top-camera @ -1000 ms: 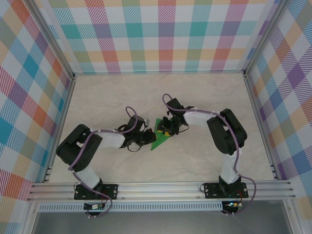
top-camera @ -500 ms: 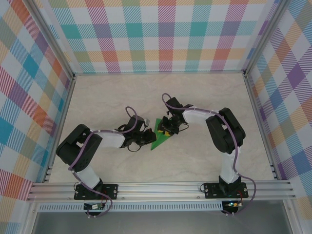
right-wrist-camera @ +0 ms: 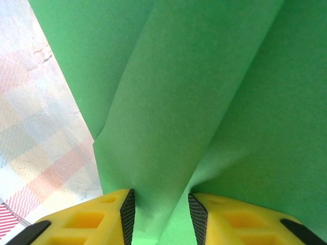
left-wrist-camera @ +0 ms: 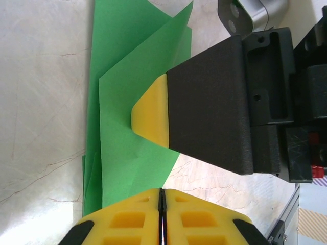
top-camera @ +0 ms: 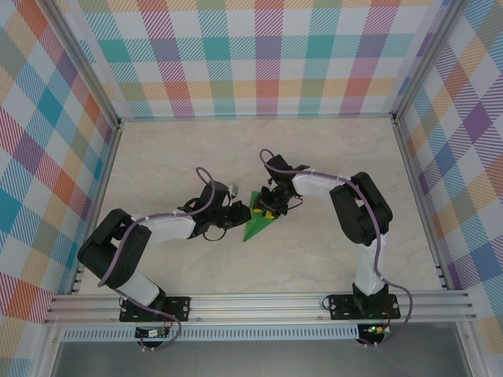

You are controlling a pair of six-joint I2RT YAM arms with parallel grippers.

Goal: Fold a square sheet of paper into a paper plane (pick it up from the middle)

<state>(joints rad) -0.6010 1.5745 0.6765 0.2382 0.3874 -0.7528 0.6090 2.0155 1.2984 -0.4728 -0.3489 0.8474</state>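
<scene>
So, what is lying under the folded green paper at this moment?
The marble-patterned table lies under the folded green paper, bare on every side. The right gripper, its jaws partly open at the paper, covers the upper part. The tabletop directly beneath stays hidden.

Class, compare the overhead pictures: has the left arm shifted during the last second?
Yes. Against the fixed aluminium rail at the near edge, the left arm's elbow has swung out leftward, while the left gripper has stayed beside the green paper.

You can't see the paper plane's [right-wrist-camera: 204, 102] tip in the right wrist view. The right end effector [top-camera: 269, 209] hides its far part from above.
</scene>
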